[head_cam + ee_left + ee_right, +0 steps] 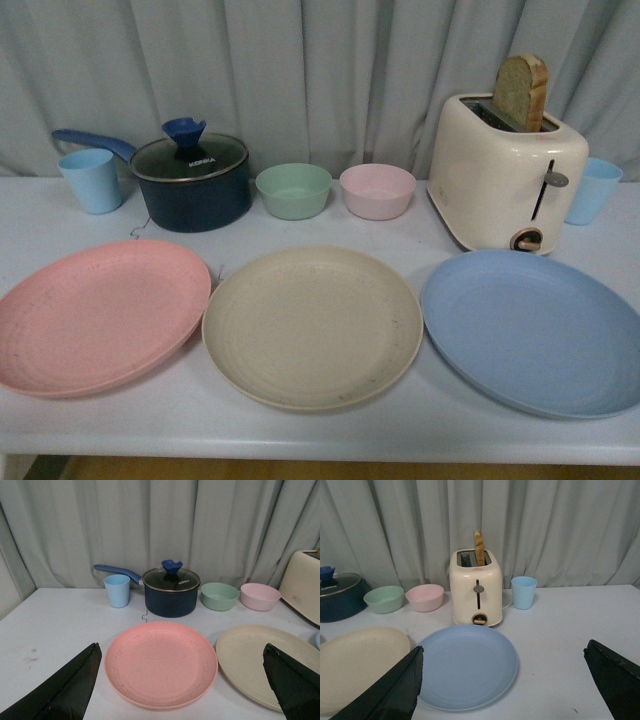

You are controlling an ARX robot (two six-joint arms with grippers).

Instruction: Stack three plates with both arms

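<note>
Only the front view takes in all three plates at once. The pink plate (pixel 100 315), beige plate (pixel 312 325) and blue plate (pixel 535 330) lie flat in a row along the near side of the tabletop (pixel 300 440), pink at the left and blue at the right. Their rims are just beside one another, and I cannot tell whether they touch. Neither arm shows in that view.

The left wrist view shows the left jaws spread wide and holding nothing. The pink plate lies between and beyond their two dark fingers (pixel 65 690), clear of both. One finger hides part of the beige plate, and only a sliver of the blue one shows at the frame's edge.

The right wrist view shows the right jaws equally wide and empty. The blue plate lies between them, its rim partly behind one finger (pixel 395 690). The beige plate is cut off by the frame, and only a sliver of the pink one shows in this view.

Behind the plates stand a lidded saucepan (pixel 192 180), whose lid lettering is too small to read, and a toaster (pixel 505 175) holding a bread slice (pixel 521 92).
</note>
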